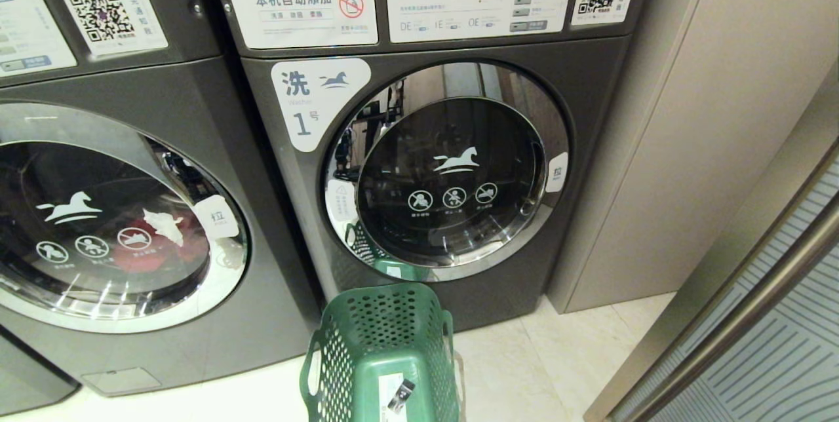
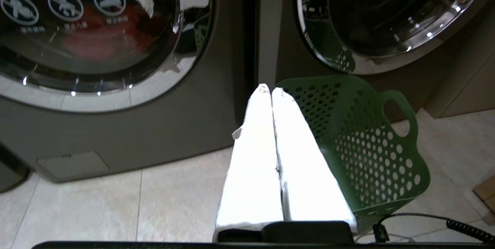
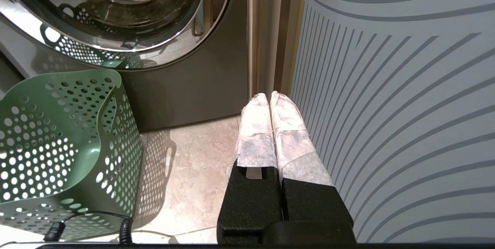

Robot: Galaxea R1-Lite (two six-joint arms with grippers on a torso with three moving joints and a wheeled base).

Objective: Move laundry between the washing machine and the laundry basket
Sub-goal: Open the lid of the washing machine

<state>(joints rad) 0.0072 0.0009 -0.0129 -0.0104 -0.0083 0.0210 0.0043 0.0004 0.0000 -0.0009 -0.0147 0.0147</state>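
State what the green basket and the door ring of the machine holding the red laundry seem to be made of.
Laundry basket: apparently moulded plastic, matte green, with walls pierced by even round holes.
Door ring of the washing machine: looks like chrome-finished metal or plated plastic; it mirrors its surroundings.

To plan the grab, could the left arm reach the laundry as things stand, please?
Probably not: the laundry lies behind the washer's closed glass door, which must be opened first; the left gripper is shut near the basket.

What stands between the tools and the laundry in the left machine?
The machine's shut glass door. The red and white laundry lies behind it. The basket stands on the floor before the machine labelled 1.
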